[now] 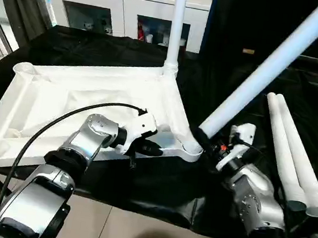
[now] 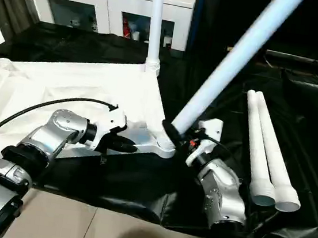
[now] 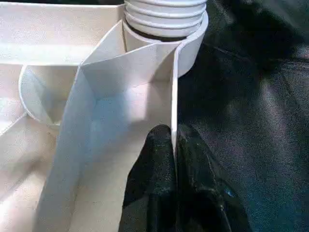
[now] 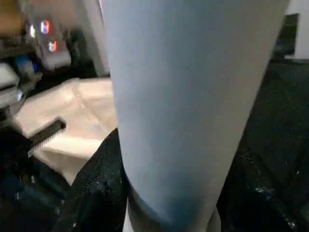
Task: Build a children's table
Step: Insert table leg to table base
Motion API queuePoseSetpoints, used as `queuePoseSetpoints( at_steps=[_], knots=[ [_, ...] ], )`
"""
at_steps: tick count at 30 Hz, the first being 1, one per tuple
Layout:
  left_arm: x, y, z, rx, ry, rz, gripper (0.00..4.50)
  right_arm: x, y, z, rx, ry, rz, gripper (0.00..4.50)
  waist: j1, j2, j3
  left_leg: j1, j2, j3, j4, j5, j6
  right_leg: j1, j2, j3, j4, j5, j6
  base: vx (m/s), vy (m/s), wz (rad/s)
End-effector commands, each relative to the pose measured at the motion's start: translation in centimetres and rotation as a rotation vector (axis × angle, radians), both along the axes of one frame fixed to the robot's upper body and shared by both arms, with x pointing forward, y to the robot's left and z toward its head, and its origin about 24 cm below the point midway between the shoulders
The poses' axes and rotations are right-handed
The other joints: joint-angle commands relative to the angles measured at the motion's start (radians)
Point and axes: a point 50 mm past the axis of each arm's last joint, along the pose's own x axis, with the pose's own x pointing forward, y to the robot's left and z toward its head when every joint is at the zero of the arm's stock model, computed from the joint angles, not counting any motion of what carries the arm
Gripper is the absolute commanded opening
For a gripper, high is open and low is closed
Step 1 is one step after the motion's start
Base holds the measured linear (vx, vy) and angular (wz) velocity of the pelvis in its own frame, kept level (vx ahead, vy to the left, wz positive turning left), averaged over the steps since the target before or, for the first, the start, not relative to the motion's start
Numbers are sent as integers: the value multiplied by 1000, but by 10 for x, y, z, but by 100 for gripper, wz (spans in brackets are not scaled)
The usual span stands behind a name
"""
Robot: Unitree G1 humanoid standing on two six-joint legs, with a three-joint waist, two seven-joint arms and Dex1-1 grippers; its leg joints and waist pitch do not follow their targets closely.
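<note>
The white tabletop (image 1: 63, 93) lies upside down on a black cloth, ribs up. One white leg (image 1: 176, 28) stands upright in its far right corner socket. A second leg (image 1: 269, 69) leans steeply to the right, its lower end at the near right corner socket (image 1: 192, 149). My right gripper (image 1: 204, 137) is shut on this leg just above the socket; black fingers (image 4: 96, 183) flank it in the right wrist view. My left gripper (image 1: 146, 148) is shut on the tabletop's near rim (image 3: 173, 96), close to that socket, where the leg's ribbed end (image 3: 164, 14) sits.
Two loose white legs (image 1: 291, 152) lie side by side on the cloth at the right. The left corner sockets (image 1: 23, 68) stand empty. A white cabinet with glass doors (image 1: 126, 10) is behind the table. Tiled floor shows below the near edge.
</note>
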Motion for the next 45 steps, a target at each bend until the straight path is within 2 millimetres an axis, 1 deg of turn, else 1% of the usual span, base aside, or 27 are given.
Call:
queuePoseSetpoints(
  at_steps=[1,3,4,5,6,7,8,10,12,14,15,16,18,19,21,22,27,32,34,36,37,38,39,40,41,42,45],
  knots=[
    [8,5,11,9,-61,38,0,-17,6,-33,-137,163,98,191,1,-13,-56,8,36,-16,-73,-252,42,51,-88,48,-93,-374,-163,0,0,0],
    [8,5,10,11,-64,39,0,-16,8,-31,-168,164,129,191,-2,-9,-54,10,37,-15,-75,-265,41,46,-87,48,-99,-394,-156,0,0,0],
    [7,5,9,12,-64,40,0,-15,9,-29,-176,164,145,191,-2,-25,-54,9,36,-15,-74,-260,45,48,-88,48,-96,-405,-150,0,0,0],
    [7,5,8,12,-64,40,0,-14,10,-28,-183,164,160,191,0,-21,-54,11,37,-15,-75,-258,46,47,-88,48,-99,-411,-148,0,0,0],
    [6,5,7,14,-65,39,0,-12,11,-26,-194,165,178,191,-4,-32,-54,10,39,-13,-76,-262,48,44,-87,48,-102,-417,-145,0,0,0],
    [5,5,6,16,-64,38,0,-11,11,-25,-204,171,192,191,-3,-35,-53,11,40,-14,-78,-264,48,43,-89,49,-101,-422,-144,0,0,0],
    [4,5,5,17,-64,37,0,-9,11,-24,-212,176,200,191,-4,-30,-53,11,40,-16,-78,-271,44,44,-91,48,-101,-431,-143,0,0,0],
    [3,6,4,26,-68,33,0,-5,11,-23,-238,185,217,191,-6,-39,-51,11,39,-15,-78,-276,44,41,-90,48,-102,-453,-136,0,0,0],
    [2,7,3,28,-70,31,0,-1,11,-21,-254,192,229,191,-9,-37,-50,12,39,-16,-78,-283,39,40,-92,48,-107,-475,-130,0,0,0],
    [1,7,3,32,-75,27,0,3,10,-20,-269,192,239,191,-12,-49,-49,11,40,-17,-79,-288,36,40,-93,47,-107,-487,-127,0,0,0],
    [1,7,3,38,-78,22,0,5,10,-19,-281,184,246,191,-14,-45,-49,13,41,-18,-79,-295,32,37,-94,47,-107,-496,-127,0,0,0],
    [0,7,2,44,-81,16,0,7,10,-18,-291,178,251,191,-15,-48,-48,12,40,-17,-79,-298,33,37,-93,47,-109,-498,-125,0,0,0],
    [-1,8,1,51,-86,8,0,10,11,-16,-306,174,270,191,-19,-49,-46,16,42,-18,-80,-318,29,33,-94,47,-111,-517,-123,0,0,0],
    [-2,8,1,52,-86,5,0,11,12,-15,-308,175,278,191,-23,-54,-46,12,41,-20,-81,-320,28,35,-95,46,-110,-528,-122,0,0,0],
    [-2,8,1,52,-88,6,0,13,13,-15,-309,186,289,191,-25,-53,-46,15,42,-20,-81,-324,27,32,-94,49,-112,-524,-120,0,0,0],
    [-3,8,1,52,-89,7,0,14,12,-16,-315,191,294,191,-26,-67,-48,12,42,-19,-81,-318,29,35,-94,48,-110,-517,-121,0,0,0],
    [-3,9,2,52,-97,0,0,12,13,-22,-325,222,329,191,-25,-67,-47,15,44,-20,-82,-333,25,32,-97,49,-109,-522,-124,0,0,0],
    [-13,7,3,34,-79,-113,0,7,12,-27,-315,225,386,191,-26,-62,-48,13,45,-22,-85,-334,24,34,-97,51,-109,-514,-122,0,0,0],
    [-19,6,4,28,-44,-192,0,3,10,-27,-300,228,442,191,-25,-59,-51,14,46,-20,-85,-322,26,37,-95,53,-104,-467,-138,0,0,0],
    [-21,5,4,28,-30,-220,0,0,10,-27,-289,232,466,191,-23,-57,-56,12,48,-16,-86,-277,34,43,-88,54,-91,-339,-175,0,0,0],
    [-23,6,5,31,-17,-239,0,-1,9,-27,-285,232,483,191,-21,-52,-59,12,47,-13,-84,-255,38,47,-86,53,-86,-275,-196,0,0,0],
    [-23,6,5,31,-12,-248,0,-2,8,-27,-283,234,490,191,-20,-53,-60,12,47,-12,-83,-243,41,49,-86,53,-83,-247,-205,0,0,0],
    [-24,6,7,30,0,-265,0,-4,7,-27,-278,239,508,191,-18,-45,-61,12,48,-11,-83,-225,43,52,-85,51,-78,-199,-221,0,0,0],
    [-26,7,9,24,14,-280,0,-5,6,-28,-284,240,523,191,-18,-46,-62,11,48,-10,-81,-213,45,54,-83,50,-73,-161,-233,0,0,0],
    [-26,7,9,23,21,-286,0,-6,5,-28,-287,241,529,191,-17,-47,-61,11,48,-9,-81,-212,47,54,-83,49,-73,-153,-238,0,0,0],
    [-27,7,10,24,26,-298,0,-7,5,-29,-292,241,542,191,-16,-43,-60,11,48,-9,-81,-215,47,55,-83,49,-73,-152,-243,0,0,0],
    [-29,9,11,36,32,-320,0,-9,5,-30,-305,235,568,191,-16,-44,-58,15,49,-9,-84,-245,38,53,-85,48,-79,-203,-238,0,0,0]
  ],
)
